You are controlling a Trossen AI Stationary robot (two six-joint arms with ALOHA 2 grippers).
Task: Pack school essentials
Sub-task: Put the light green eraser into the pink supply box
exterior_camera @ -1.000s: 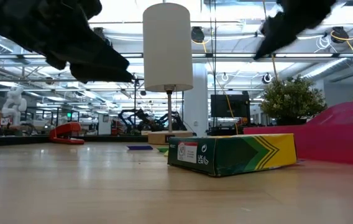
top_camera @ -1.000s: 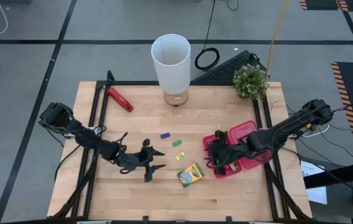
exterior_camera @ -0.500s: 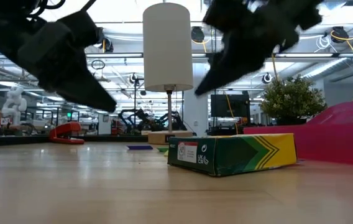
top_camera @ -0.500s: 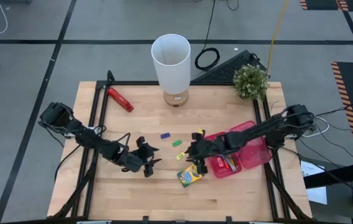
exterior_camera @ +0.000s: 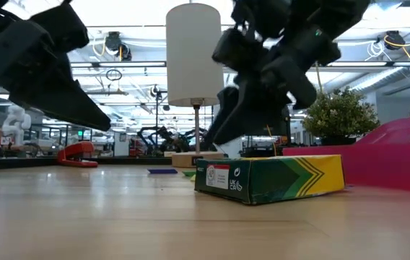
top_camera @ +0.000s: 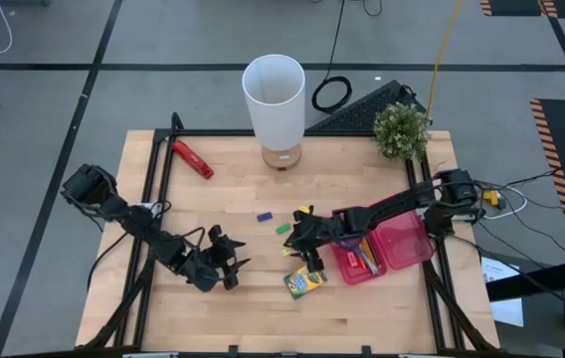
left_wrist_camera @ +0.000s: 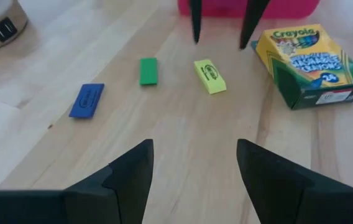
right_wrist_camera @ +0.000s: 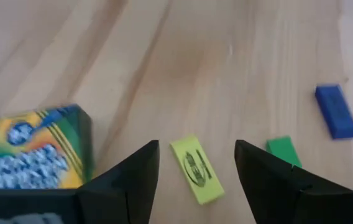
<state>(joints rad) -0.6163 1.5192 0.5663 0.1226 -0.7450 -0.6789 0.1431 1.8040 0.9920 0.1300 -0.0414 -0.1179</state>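
A yellow eraser lies flat on the wooden table between a green eraser and the crayon box. A blue eraser lies farther left. My right gripper hovers open over the yellow eraser, one finger on either side of it and clear of it. My left gripper stands open near the table's left front, pointing at the erasers, nothing between its fingers. The pink case lies open at the right with pens in it.
A white lamp stands at the back middle and a potted plant at the back right. A red-and-black tool lies at the back left. Black frame rails run along the table's sides.
My right gripper has left the pink case and gone toward the table's left, past the crayon box, until it stands over the yellow eraser. My left gripper has drawn back a little toward the table's left edge. The erasers and the crayon box have stayed put.
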